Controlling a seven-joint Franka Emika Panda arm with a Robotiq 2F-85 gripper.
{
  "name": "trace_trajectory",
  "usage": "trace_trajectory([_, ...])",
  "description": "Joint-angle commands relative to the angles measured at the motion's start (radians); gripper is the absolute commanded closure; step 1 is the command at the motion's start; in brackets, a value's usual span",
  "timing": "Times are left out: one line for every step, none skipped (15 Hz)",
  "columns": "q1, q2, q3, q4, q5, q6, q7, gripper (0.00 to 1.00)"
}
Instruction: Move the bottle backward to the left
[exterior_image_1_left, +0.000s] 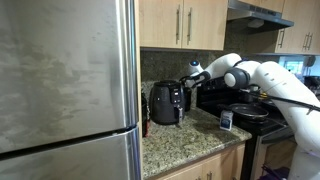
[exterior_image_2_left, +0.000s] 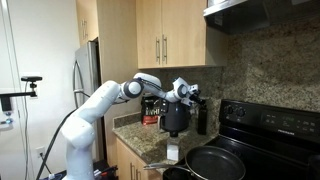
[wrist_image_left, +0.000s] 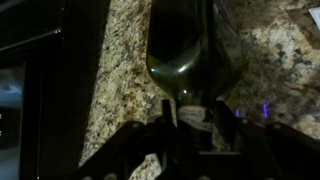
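Note:
The slim dark bottle (exterior_image_2_left: 201, 118) stands on the granite counter right beside the black air fryer (exterior_image_2_left: 173, 118), between it and the stove. My gripper (exterior_image_2_left: 191, 93) hangs at the bottle's top. In the wrist view I look down along the dark bottle (wrist_image_left: 180, 52). The gripper's (wrist_image_left: 190, 113) two fingers are closing on either side of its upper end. In an exterior view the gripper (exterior_image_1_left: 193, 72) is above the right side of the air fryer (exterior_image_1_left: 165, 102), and the bottle is hard to pick out there.
A black tub with a red label (exterior_image_2_left: 150, 108) stands behind the air fryer near the fridge (exterior_image_1_left: 65, 80). A small white-and-blue container stands near the counter's front. The black stove (exterior_image_2_left: 265, 130) carries a pan (exterior_image_2_left: 215, 163). Cabinets (exterior_image_2_left: 170, 35) hang overhead.

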Motion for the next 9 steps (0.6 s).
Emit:
trace_trajectory([0.002, 0.019, -0.034, 0.006, -0.009, 0.054, 0.009, 0.83])
trace_trajectory([0.004, 0.018, -0.042, -0.001, -0.010, 0.069, 0.013, 0.88])
trace_trajectory([0.003, 0.014, -0.043, -0.015, -0.006, 0.084, 0.008, 0.88])
trace_trajectory([0.002, 0.010, -0.046, -0.028, -0.002, 0.099, 0.008, 0.88])
trace_trajectory([0.004, 0.008, -0.054, -0.038, -0.002, 0.109, 0.010, 0.88])
trace_trajectory([0.003, -0.005, -0.054, -0.059, 0.002, 0.111, 0.001, 0.88])
trace_trajectory([-0.002, -0.031, -0.041, -0.089, 0.011, 0.107, -0.019, 0.88])
trace_trajectory([-0.010, -0.065, -0.022, -0.124, 0.021, 0.102, -0.043, 0.88])
trace_trajectory([-0.017, -0.094, -0.003, -0.152, 0.033, 0.093, -0.061, 0.88])
